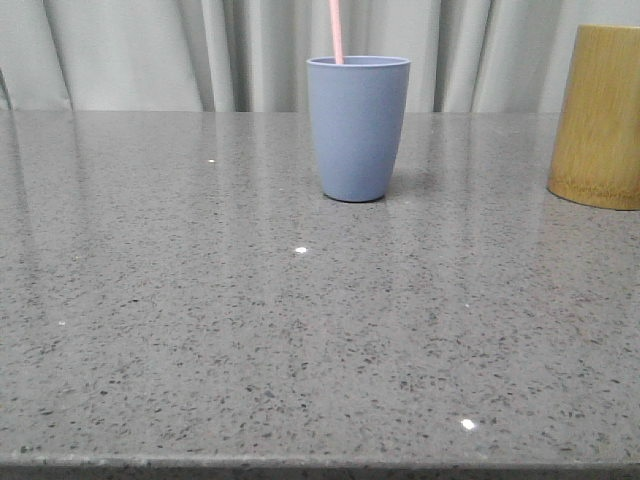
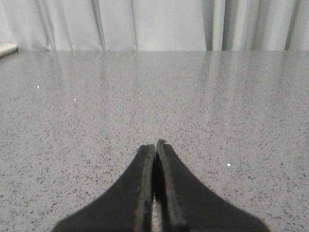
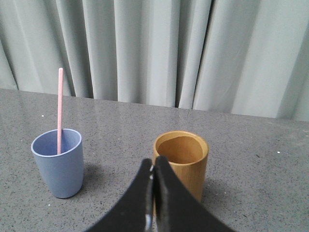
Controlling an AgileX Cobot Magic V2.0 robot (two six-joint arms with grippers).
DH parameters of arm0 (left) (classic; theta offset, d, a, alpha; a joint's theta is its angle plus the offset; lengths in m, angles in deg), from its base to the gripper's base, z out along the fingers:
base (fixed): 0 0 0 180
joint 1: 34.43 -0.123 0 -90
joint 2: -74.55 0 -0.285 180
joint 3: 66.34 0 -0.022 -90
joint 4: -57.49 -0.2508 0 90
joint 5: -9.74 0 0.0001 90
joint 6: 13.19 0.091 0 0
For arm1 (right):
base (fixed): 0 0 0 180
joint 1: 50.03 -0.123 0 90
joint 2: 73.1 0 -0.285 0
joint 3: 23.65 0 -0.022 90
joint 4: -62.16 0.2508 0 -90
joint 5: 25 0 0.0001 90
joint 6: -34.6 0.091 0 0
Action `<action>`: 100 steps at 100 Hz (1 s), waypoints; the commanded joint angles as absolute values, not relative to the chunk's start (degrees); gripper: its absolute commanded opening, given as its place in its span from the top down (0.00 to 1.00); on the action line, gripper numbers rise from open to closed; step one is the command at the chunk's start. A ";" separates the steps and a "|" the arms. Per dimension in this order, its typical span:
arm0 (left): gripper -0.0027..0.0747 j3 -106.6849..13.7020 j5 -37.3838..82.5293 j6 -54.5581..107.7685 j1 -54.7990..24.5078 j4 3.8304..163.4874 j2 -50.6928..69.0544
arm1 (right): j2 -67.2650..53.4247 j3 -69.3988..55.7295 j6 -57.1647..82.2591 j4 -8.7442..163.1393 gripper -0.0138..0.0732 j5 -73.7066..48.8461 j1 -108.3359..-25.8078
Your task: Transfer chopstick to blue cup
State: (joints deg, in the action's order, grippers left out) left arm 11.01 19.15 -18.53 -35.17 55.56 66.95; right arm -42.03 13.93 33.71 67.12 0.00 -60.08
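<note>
Grey speckled counter (image 1: 200, 330), curtain behind; chopstick (image 3: 60, 111) standing in blue cup (image 3: 58, 162), transfer judged complete; left gripper (image 2: 155, 150) and right gripper (image 3: 153, 166) both closed, empty, clear of cup

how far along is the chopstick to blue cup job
It looks done: the chopstick stands in the blue cup, leaning on its rim, and the bamboo cup looks empty. Nothing is in hand: the left gripper and right gripper are both shut on nothing. Nothing visible is left.
</note>
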 commanded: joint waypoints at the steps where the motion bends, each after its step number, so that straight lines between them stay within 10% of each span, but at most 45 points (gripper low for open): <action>1: 0.99 11.54 14.46 -19.00 -35.31 56.23 68.98 | -41.71 12.54 33.27 66.58 0.91 -4.79 -59.64; 100: 0.99 11.54 14.35 -19.00 -34.77 56.23 68.98 | -41.71 12.54 33.27 66.58 0.91 -4.79 -59.64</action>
